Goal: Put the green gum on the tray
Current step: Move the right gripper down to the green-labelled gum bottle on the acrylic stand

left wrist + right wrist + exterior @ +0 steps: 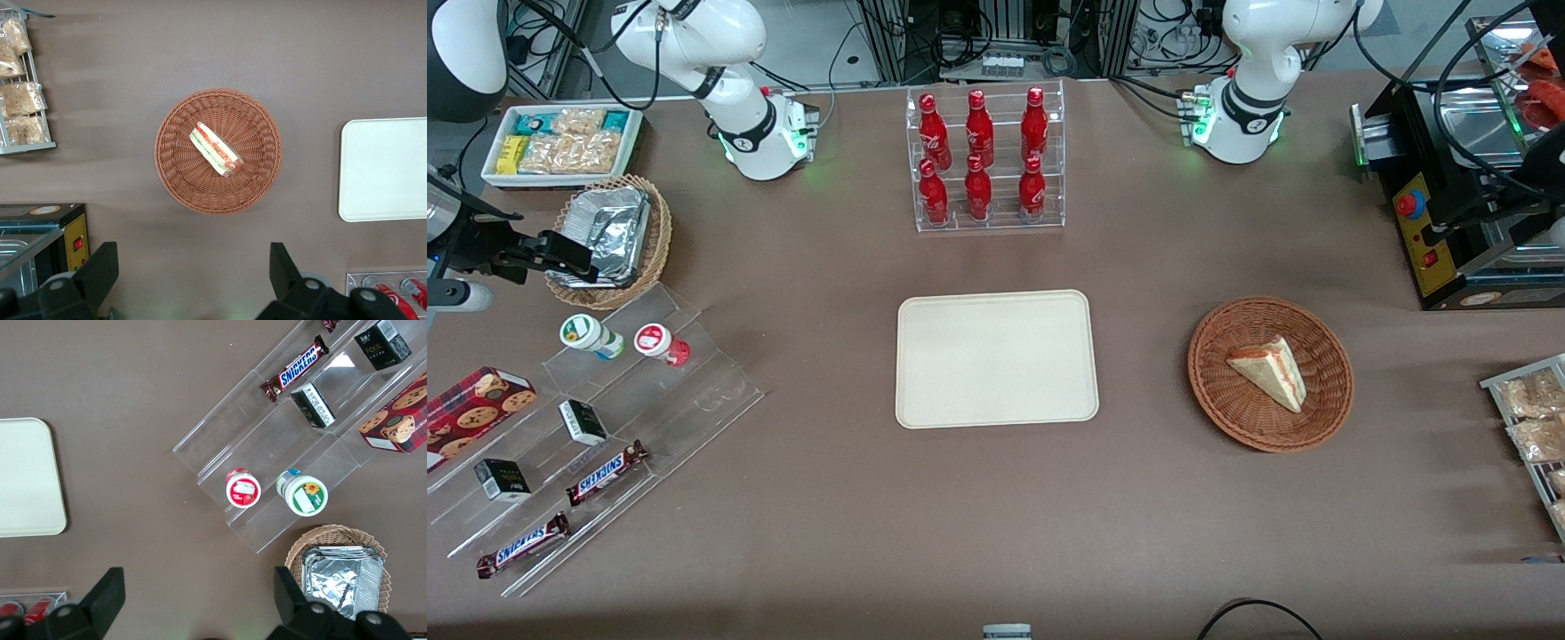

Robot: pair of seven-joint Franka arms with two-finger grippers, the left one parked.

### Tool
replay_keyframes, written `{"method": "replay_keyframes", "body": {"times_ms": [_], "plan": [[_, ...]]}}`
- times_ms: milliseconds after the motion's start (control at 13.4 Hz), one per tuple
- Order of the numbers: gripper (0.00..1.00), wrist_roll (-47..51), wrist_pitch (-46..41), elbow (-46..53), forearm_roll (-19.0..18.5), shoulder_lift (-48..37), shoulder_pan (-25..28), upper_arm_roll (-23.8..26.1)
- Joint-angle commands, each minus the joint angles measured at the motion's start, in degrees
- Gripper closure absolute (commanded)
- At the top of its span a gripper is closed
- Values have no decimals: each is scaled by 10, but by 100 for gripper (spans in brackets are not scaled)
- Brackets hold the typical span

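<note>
The green gum [591, 336] is a small bottle with a white, green-rimmed lid. It stands on the top step of a clear acrylic rack [685, 391], beside a red-lidded bottle [660, 343]. It also shows in the right wrist view [305, 495]. The cream tray [996, 358] lies flat in the middle of the table and holds nothing; its end shows in the right wrist view [27, 477]. My right gripper [569, 258] hangs open and empty high above the table, to the side of the foil basket, farther from the front camera than the gum. Its fingers [107, 597] stand wide apart over bare table.
The rack also carries Snickers bars [607, 471], small black boxes [583, 421] and a cookie box [476, 404]. A wicker basket of foil trays [618, 233] is beside the gripper. A cola bottle stand [984, 160] and a sandwich basket [1270, 373] stand nearby.
</note>
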Motion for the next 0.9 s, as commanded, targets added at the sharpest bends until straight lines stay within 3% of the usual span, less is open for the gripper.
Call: {"method": "replay_keyframes", "body": {"times_ms": [0, 224, 821], "plan": [[1, -24, 0, 17, 15, 9, 0, -3], [1, -49, 12, 9, 16, 23, -6, -4], [1, -334, 173, -124, 16, 22, -62, -25]]}}
